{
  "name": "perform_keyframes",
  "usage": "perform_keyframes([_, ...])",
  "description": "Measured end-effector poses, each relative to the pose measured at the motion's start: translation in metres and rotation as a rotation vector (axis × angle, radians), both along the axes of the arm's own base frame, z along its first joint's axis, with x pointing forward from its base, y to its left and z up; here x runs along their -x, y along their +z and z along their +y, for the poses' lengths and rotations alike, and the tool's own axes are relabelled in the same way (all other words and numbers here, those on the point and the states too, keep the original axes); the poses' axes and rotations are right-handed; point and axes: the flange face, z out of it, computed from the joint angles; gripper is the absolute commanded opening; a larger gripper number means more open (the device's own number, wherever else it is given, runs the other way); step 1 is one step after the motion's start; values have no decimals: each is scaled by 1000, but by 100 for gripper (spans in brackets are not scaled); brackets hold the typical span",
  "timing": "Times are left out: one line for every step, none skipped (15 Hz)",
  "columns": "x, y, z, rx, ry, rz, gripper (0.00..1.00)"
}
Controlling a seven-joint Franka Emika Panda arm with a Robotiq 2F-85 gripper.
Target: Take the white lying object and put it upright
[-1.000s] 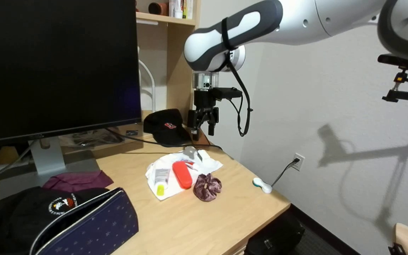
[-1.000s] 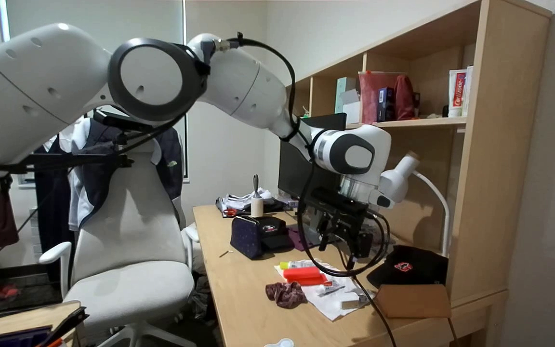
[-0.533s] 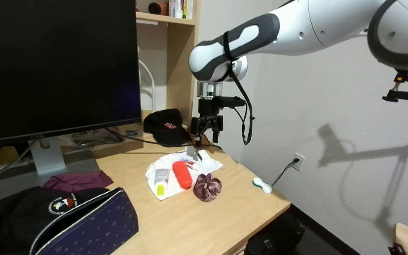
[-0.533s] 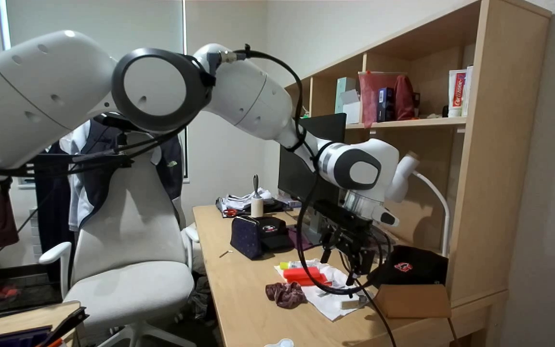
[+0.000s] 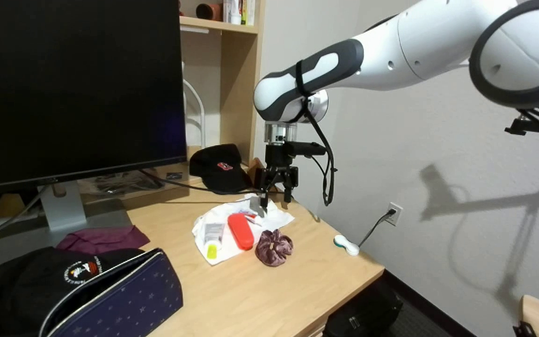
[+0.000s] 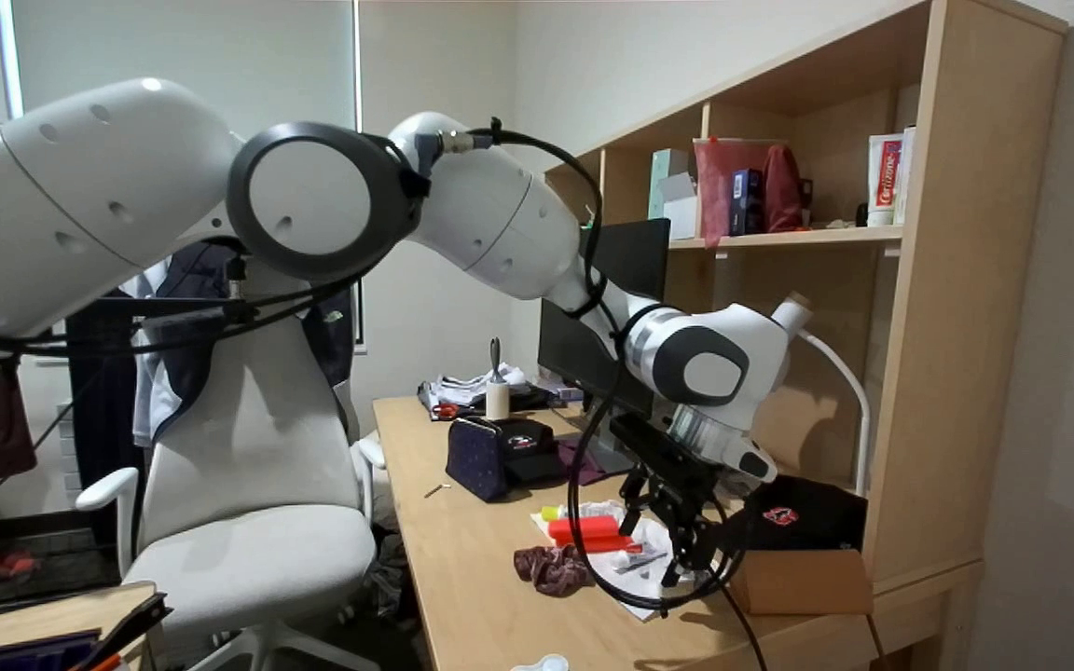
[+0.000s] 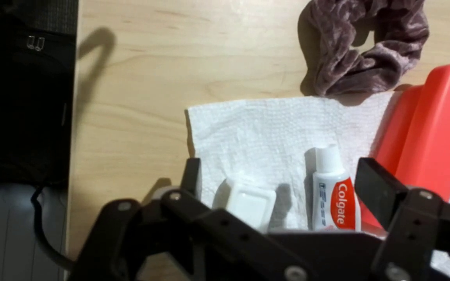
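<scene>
Beside a pale wall [image 5: 382, 164] we see a light wood counter [image 5: 260, 295] with a dark monitor [image 5: 77, 93] standing on it. On the counter a white paper towel [image 7: 256, 132] is spread, and on it, in the wrist view, lies what we take to be our white object [image 7: 250, 203], small and box-like, one end hidden by the gripper [image 7: 278, 175]. A Colgate tube [image 7: 334, 195] lies just beside it, also partly white, so the task sentence could mean either; the plain white one seems likelier to us.

The gripper holds nothing; its jaws stand wide apart over the towel, both items showing in the gap between them. If we closed here, we would probably sweep the two together. We would do better to shift sideways first, so that the object alone is centred and the tube falls outside, then turn a little to match its slanted long sides. From there we should come down straight, stopping short of pinching up the towel, and close softly. For the upright part, we would lift clear of the red case [image 7: 432, 136], tip the object onto its end, and choose bare counter over the wrinkled towel, letting go only once it stands firm.
</scene>
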Motion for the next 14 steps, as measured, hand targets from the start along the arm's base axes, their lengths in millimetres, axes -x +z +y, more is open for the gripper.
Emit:
perform_keyframes([-1, -6, 2, 1, -3, 6, 100])
perform_keyframes([-1, -11, 3, 3, -10, 11, 100])
perform_keyframes([-2, -15, 3, 5, -16, 14, 100])
perform_keyframes([-4, -17, 3, 8, -23, 14, 100])
perform_keyframes([-5, -18, 3, 11, -30, 13, 100])
perform_keyframes([-6, -18, 2, 14, -36, 11, 93])
perform_keyframes([-7, -17, 1, 17, -41, 8, 77])
perform_keyframes([-9, -16, 0, 20, -45, 4, 68])
perform_keyframes([-10, -14, -1, 24, -49, 0, 60])
perform_keyframes([-11, -12, -3, 28, -55, -4, 54])
perform_keyframes([-12, -10, -4, 32, -59, -8, 47])
perform_keyframes([-12, -9, -5, 35, -61, -10, 41])
perform_keyframes([-12, -9, -6, 38, -64, -11, 33])
perform_keyframes([-12, -9, -7, 40, -67, -11, 27])
